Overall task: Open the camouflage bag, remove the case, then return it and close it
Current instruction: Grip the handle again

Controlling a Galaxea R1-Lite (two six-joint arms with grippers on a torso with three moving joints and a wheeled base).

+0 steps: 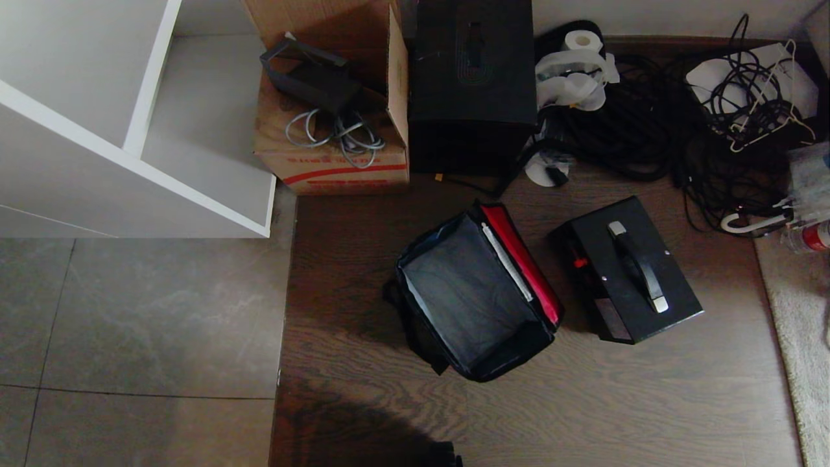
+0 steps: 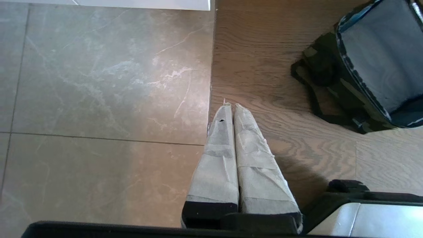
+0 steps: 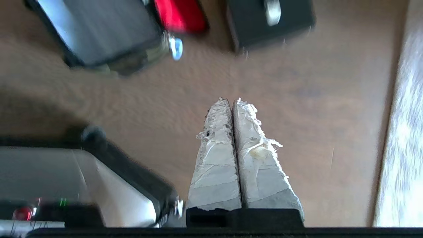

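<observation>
The camouflage bag (image 1: 476,295) sits open on the dark wood floor (image 1: 583,402), its red-lined lid (image 1: 522,263) folded back toward the case (image 1: 626,269), which stands just beside the bag, handle (image 1: 637,266) up and apart from it. Neither arm shows in the head view. The left gripper (image 2: 230,105) hangs above the seam between tile and wood, its 2 taped fingers pressed together on nothing. The right gripper (image 3: 229,100) hangs over bare wood near the bag and case, jaws likewise together and empty.
</observation>
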